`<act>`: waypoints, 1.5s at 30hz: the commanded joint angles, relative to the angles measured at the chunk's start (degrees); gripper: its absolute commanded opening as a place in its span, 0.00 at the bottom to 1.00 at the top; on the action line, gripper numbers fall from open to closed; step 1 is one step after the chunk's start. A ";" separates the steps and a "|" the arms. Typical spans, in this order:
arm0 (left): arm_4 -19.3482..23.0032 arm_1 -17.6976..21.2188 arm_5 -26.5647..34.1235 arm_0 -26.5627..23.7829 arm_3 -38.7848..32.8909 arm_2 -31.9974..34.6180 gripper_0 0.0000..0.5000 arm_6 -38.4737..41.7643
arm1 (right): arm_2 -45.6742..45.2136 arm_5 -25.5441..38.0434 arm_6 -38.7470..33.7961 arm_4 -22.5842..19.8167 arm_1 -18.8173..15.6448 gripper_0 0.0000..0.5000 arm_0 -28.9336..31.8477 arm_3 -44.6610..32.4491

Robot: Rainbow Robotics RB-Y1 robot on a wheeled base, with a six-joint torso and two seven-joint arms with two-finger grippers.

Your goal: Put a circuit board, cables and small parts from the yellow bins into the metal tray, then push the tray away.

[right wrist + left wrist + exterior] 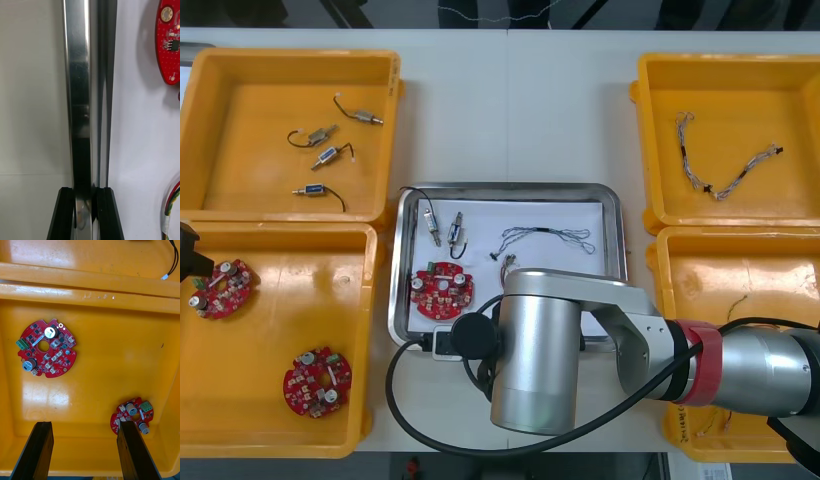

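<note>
The metal tray, white inside, stands at the table's middle. In it lie a round red circuit board, two small metal parts, and a thin cable. My right arm reaches across the tray's near edge. My right gripper is shut on the tray's shiny rim, with the red board and a red and yellow cable just inside. My left gripper hangs open over the near left yellow bin, above two red boards.
The far left bin holds several small metal parts with black leads. The far right bin holds a twisted cable. In the near right bin lies a thin cable. Bare table lies beyond the tray.
</note>
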 commanded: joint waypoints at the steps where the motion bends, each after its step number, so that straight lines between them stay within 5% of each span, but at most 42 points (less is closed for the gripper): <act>1: -0.60 2.48 -0.52 -0.04 -0.57 -0.64 1.00 -5.52 | 0.63 -0.43 -0.28 2.28 1.32 0.04 0.30 -0.74; 27: -0.60 2.48 -0.52 -0.04 -0.57 -0.64 1.00 -5.52 | 2.39 -2.98 0.25 2.28 -3.43 0.00 -9.54 0.41; 45: -0.60 2.48 -0.52 -0.04 -0.57 -0.64 1.00 -5.52 | 2.39 -5.09 0.42 2.19 -1.94 0.00 -17.98 9.37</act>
